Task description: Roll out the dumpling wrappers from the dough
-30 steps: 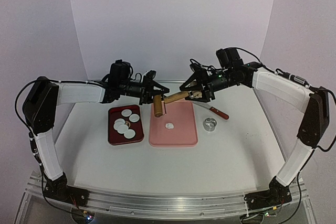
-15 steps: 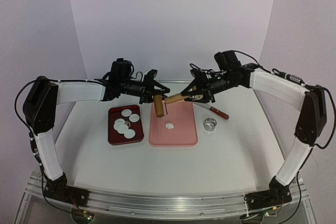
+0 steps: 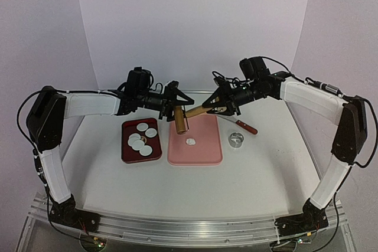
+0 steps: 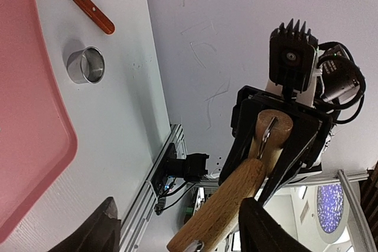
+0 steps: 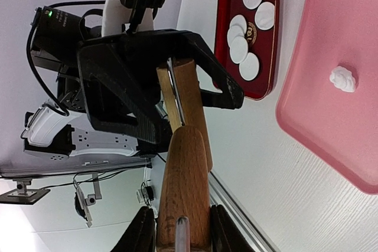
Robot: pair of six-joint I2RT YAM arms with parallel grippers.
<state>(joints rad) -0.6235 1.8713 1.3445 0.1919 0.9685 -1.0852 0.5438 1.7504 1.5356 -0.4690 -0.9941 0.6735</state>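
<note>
1. The left gripper (image 3: 179,103) is open. Its dark, blunt fingers (image 4: 94,231) are spread wide on either side of one end of a wooden rolling pin (image 3: 180,121). One finger is just beside the wood and the other stands apart from it.
2. The right gripper (image 3: 208,107) is closed on the pin's other end. Its fingers (image 5: 142,231) press on both sides of a rounded handle.
3. The pin is smooth, light brown wood and hangs in the air between the two grippers. Its thick cylindrical barrel tilts downward beneath the left fingers.
4. The dough (image 3: 190,141) is one small white lump with a knobbly surface and an uneven outline. It lies below the gap between the two sets of fingers.
5. The dough sits alone on a smooth pink board (image 3: 204,153), a rectangle with rounded corners.
6. The dumpling wrappers (image 3: 142,136) are about five thin, flat, round white discs, some of them overlapping. They lie in a glossy dark red tray (image 3: 125,144), below and to the left of the left fingers.
7. Below and to the right of the right fingers, a short, shiny metal ring cutter (image 3: 236,140) rests on the white table (image 3: 266,172). A knife (image 3: 247,127) with a flat blade and a reddish wooden handle lies near it.
</note>
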